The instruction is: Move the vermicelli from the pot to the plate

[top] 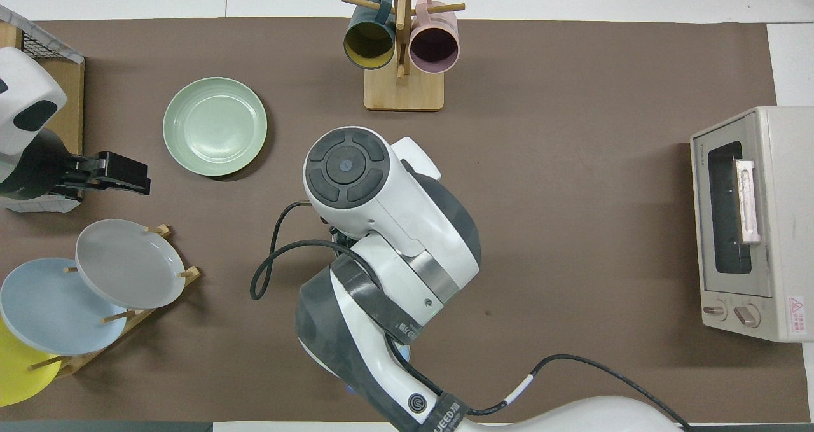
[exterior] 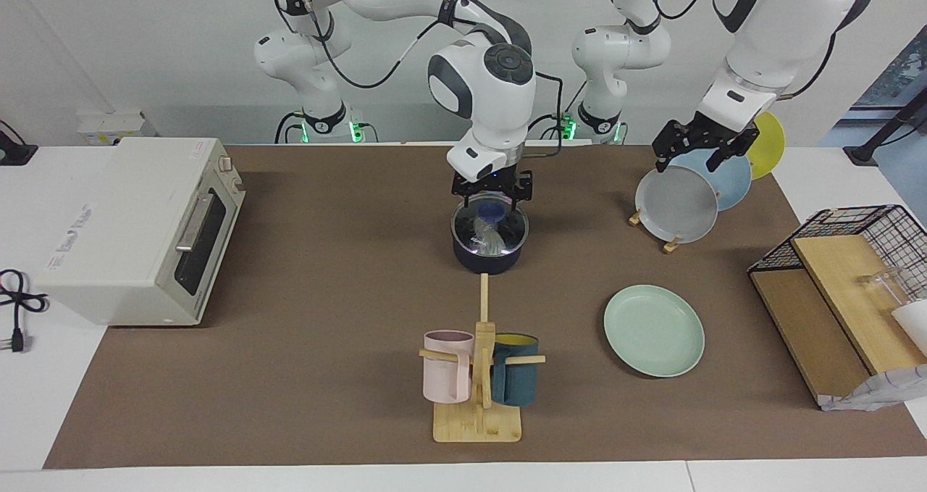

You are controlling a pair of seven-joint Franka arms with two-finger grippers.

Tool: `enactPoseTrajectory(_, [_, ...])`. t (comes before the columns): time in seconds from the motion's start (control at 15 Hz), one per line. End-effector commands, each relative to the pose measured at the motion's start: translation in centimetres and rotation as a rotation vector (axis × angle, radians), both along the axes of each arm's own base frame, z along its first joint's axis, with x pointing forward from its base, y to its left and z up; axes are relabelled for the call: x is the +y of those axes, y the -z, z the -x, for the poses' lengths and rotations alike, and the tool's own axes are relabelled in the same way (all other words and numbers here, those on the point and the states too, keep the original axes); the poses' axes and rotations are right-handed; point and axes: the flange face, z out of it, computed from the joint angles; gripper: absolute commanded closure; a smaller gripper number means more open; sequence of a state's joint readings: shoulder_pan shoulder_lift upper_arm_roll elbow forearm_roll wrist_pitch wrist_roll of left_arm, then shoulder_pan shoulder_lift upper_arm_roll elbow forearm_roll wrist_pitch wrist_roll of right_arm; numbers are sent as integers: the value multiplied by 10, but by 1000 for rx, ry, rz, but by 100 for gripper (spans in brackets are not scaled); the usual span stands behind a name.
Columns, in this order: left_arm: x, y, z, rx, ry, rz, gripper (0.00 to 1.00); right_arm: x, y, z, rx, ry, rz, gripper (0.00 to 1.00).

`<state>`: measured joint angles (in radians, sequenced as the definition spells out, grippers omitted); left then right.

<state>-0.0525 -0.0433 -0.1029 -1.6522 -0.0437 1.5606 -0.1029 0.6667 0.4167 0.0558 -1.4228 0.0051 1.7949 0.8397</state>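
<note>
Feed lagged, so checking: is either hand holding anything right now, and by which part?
No. The right hand is above the dark navy saucepan with the translucent white vermicelli. The left hand holds nothing.

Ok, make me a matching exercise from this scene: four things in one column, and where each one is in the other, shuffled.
Things:
1. vermicelli
2. plate
3. pink mug
4. grey plate

Places:
A. hanging on the wooden mug tree
B. in the pot, under the right end effector
C. standing in the plate rack, under the left end effector
D. flat on the brown mat, bare

Pairs: 1-B, 2-D, 3-A, 4-C
</note>
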Motion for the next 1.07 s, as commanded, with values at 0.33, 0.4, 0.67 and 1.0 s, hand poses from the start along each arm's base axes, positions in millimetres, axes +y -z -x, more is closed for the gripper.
enactPoseTrajectory(0.33, [4, -6, 3, -2, 5, -18, 0, 9, 38, 21, -12, -6, -4, 0])
enactPoseTrajectory(0.4, [4, -6, 3, -2, 4, -18, 0, 8, 40, 22, -10, -8, -2, 0])
enactPoseTrajectory(0.67, [4, -5, 3, 1, 2, -19, 0, 6, 45, 25, -7, -34, 10, 11])
enactPoseTrajectory(1.0, [4, -6, 3, -2, 1, -19, 0, 4, 49, 28, -8, -46, 11, 30])
